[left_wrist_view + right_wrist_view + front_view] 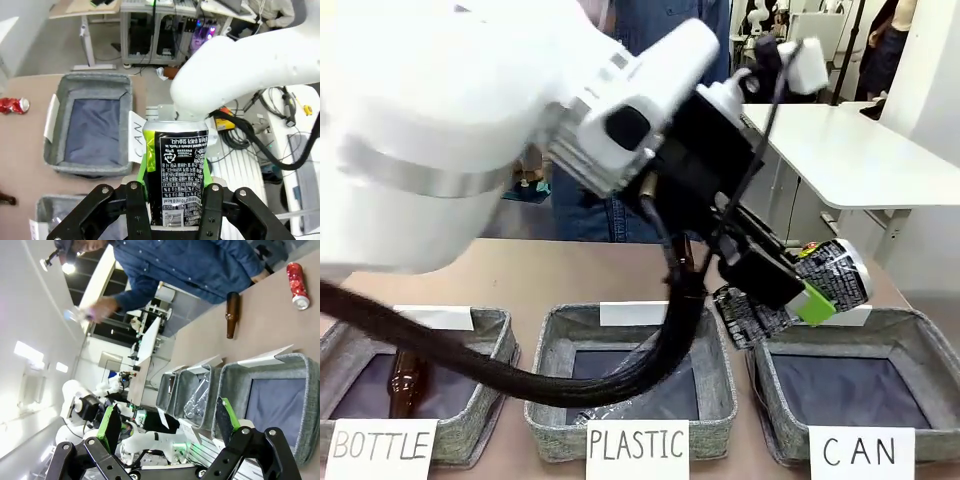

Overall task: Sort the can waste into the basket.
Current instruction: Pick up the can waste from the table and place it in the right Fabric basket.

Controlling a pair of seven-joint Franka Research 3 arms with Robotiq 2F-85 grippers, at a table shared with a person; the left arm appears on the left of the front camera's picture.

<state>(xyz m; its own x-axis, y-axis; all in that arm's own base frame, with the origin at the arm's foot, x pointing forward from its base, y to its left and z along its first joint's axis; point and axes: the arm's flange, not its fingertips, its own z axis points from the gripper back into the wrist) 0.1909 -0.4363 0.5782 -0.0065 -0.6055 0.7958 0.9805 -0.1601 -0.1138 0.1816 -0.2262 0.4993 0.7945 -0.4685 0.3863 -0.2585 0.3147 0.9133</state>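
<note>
— Where's the black can?
— Clamped in my left claw, in the air just above the CAN basket.
— The red can?
— Lying on the tabletop, well apart from it. My right claw stands apart, empty.

left hand: clamped, arm reaching across the middle | right hand: fingers spread wide
</note>
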